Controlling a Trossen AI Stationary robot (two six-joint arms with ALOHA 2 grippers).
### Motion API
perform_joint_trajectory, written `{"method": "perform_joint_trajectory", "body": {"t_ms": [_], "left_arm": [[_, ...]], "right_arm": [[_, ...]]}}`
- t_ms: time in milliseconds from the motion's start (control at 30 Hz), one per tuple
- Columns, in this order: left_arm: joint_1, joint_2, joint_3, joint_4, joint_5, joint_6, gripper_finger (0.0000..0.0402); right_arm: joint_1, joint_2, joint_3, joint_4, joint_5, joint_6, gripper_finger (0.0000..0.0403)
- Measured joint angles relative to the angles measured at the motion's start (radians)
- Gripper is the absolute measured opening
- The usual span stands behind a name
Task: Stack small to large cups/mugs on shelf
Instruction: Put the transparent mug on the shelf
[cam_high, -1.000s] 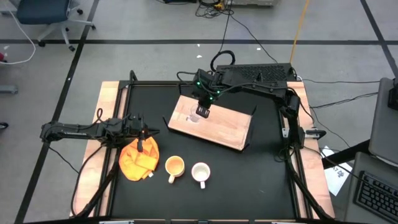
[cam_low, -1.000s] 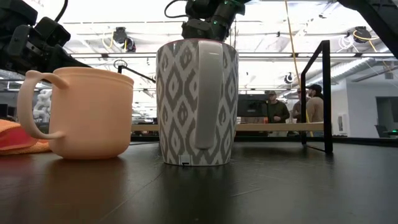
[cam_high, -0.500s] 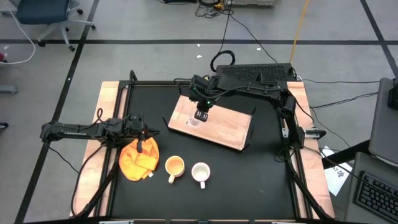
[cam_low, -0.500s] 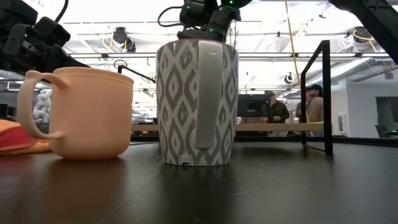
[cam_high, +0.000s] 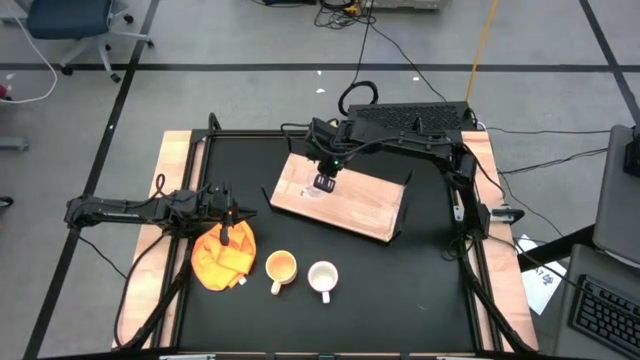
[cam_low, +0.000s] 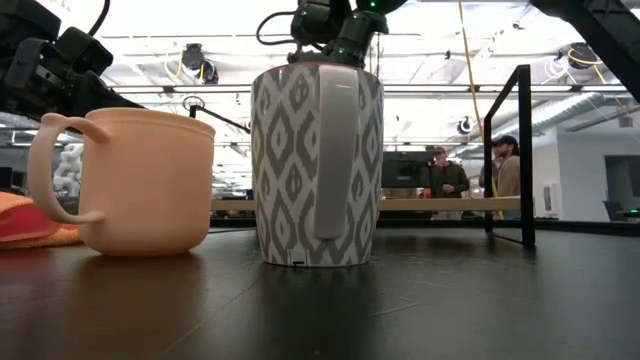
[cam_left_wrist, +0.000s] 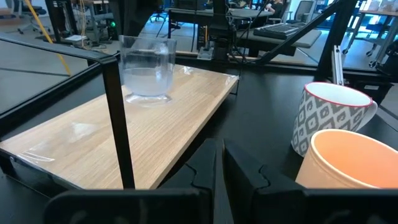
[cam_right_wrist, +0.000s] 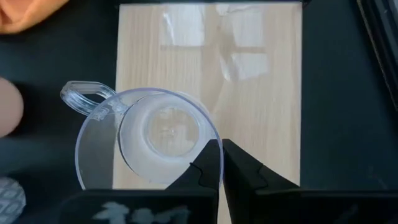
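The black tabletop (cam_high: 400, 280) carries the light-wood shelf (cam_high: 350, 205) at its far side, with the orange cloth (cam_high: 222, 258) near the front left. The white patterned mug (cam_high: 322, 277) and the yellow-orange mug (cam_high: 281, 267) stand side by side in front of the shelf, and the clear glass cup (cam_left_wrist: 147, 70) stands upright on the shelf's left end. The right hand (cam_high: 325, 183) is at that cup's rim, fingers closed on its wall, while the left hand (cam_high: 232, 213) waits above the cloth, almost closed and holding nothing.

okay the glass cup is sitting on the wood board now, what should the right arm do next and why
Probably let go of the cup, lift the right gripper clear and go for the yellow-orange mug. Its fingers are shut on the rim of the clear glass cup, which stands upright on the shelf; both mugs wait on the black table.
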Motion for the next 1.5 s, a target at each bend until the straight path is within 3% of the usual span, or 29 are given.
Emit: {"method": "perform_joint_trajectory", "body": {"t_ms": [300, 1500], "left_arm": [[0.0, 0.0, 0.0, 0.0, 0.0, 0.002, 0.0031], [0.0, 0.0, 0.0, 0.0, -0.004, 0.006, 0.0031]], "right_arm": [[0.006, 0.0, -0.002, -0.066, 0.037, -0.03, 0.0], [0.039, -0.001, -0.098, 0.02, 0.04, -0.066, 0.0]]}}
